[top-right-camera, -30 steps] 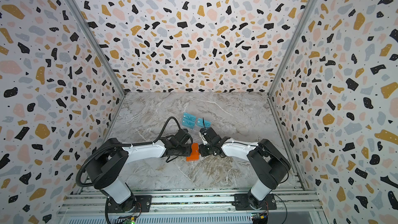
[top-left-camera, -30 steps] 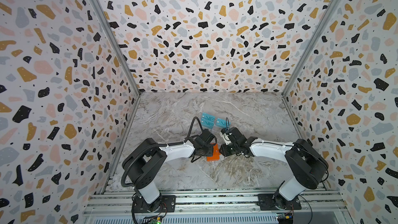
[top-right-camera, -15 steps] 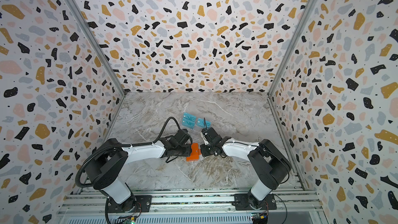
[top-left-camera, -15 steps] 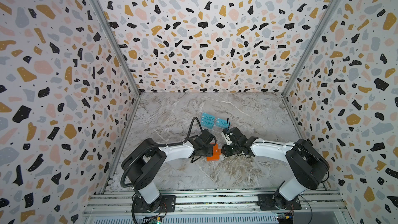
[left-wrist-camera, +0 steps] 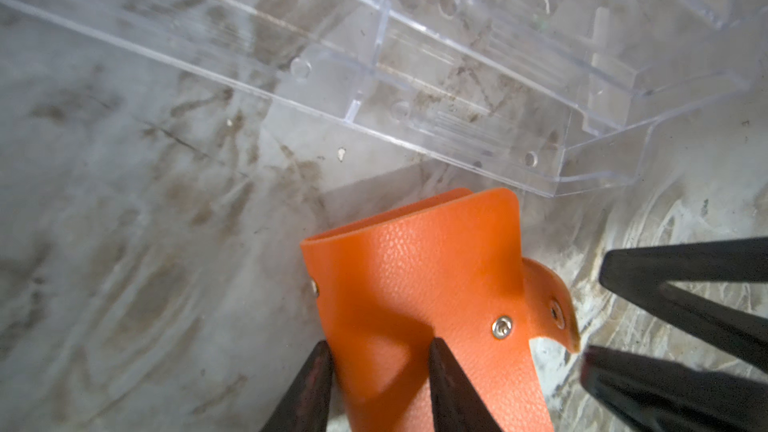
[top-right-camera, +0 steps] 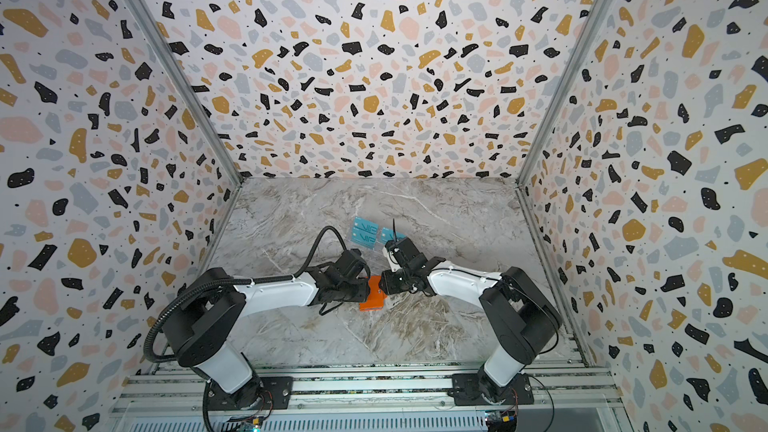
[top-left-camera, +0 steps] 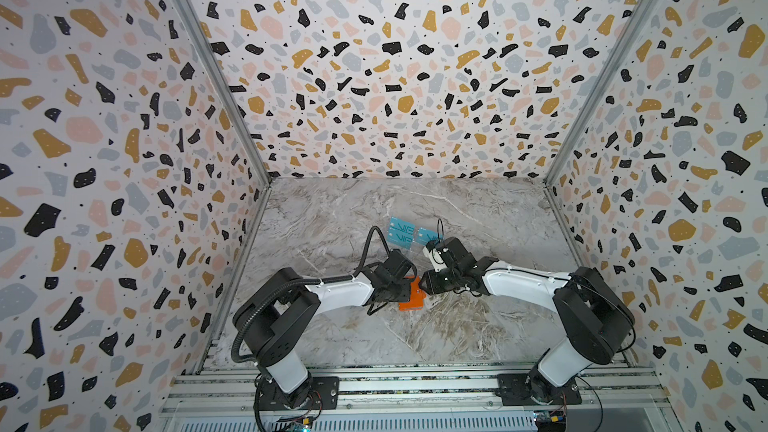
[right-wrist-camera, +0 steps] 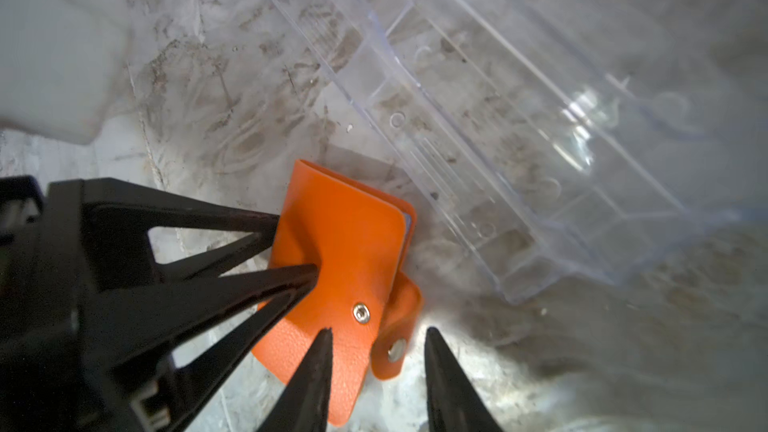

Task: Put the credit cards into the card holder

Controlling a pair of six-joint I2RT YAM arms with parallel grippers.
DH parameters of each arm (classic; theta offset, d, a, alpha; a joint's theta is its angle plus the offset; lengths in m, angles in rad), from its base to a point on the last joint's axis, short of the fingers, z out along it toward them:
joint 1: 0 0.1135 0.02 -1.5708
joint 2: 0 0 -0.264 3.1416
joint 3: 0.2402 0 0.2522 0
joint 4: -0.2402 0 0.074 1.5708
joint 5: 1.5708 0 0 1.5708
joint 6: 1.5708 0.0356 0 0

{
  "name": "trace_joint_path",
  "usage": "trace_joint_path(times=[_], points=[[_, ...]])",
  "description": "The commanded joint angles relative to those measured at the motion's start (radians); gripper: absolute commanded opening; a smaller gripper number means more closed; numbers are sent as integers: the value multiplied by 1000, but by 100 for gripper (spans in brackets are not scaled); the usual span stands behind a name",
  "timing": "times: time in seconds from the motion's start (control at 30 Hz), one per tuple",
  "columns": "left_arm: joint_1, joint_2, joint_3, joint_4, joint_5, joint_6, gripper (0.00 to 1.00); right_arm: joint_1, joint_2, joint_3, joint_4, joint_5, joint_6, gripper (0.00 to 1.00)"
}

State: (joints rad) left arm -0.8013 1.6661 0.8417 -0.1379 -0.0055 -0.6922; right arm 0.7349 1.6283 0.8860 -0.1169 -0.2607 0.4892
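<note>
The left gripper (left-wrist-camera: 380, 344) is clenched on the card holder (right-wrist-camera: 345, 243). One finger sits at its left edge and the other presses a dent into the orange cover, pinning the holder flat on the marble table (top-left-camera: 332, 218), midway between the two arms. The right gripper (right-wrist-camera: 379, 329) is released, its jaws apart on either side of the snap tab (right-wrist-camera: 401, 322); whether one finger brushes the cover cannot be told. Over the last second the top views show almost no shift: both arms stay nose to nose over the holder, which lies in the same spot. The only change to read there is the right gripper, slightly higher and further back. The tab hangs loose off the holder's right edge, clear of the stud (right-wrist-camera: 362, 312) on the cover, so the snap looks undone. The cover is still folded down, with only a sliver of bluish inner sleeve (right-wrist-camera: 409, 220) showing. The holder therefore seems unlocked but not yet opened. The teal credit cards (top-left-camera: 401, 231) still stand in the clear acrylic stand (right-wrist-camera: 519, 160) just beyond it, on the far side.
</note>
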Motion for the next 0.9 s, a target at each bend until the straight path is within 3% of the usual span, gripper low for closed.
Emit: trace_joint_path(times=[0.0, 0.17, 0.33, 0.73, 0.87], points=[[0, 1, -32, -67, 2, 0, 41, 17, 3, 33, -47, 24, -7, 39], [1, 4, -30, -65, 4, 0, 41, 20, 27, 52, -110, 92, -27, 38], [-1, 6, -32, -64, 5, 0, 41, 20, 13, 47, -126, 116, -37, 28], [1, 4, -35, -65, 6, 1, 42, -22, -18, 21, -106, 57, -31, 7], [-1, 6, -35, -66, 7, 0, 42, -38, -16, 12, -93, 12, -38, 6]])
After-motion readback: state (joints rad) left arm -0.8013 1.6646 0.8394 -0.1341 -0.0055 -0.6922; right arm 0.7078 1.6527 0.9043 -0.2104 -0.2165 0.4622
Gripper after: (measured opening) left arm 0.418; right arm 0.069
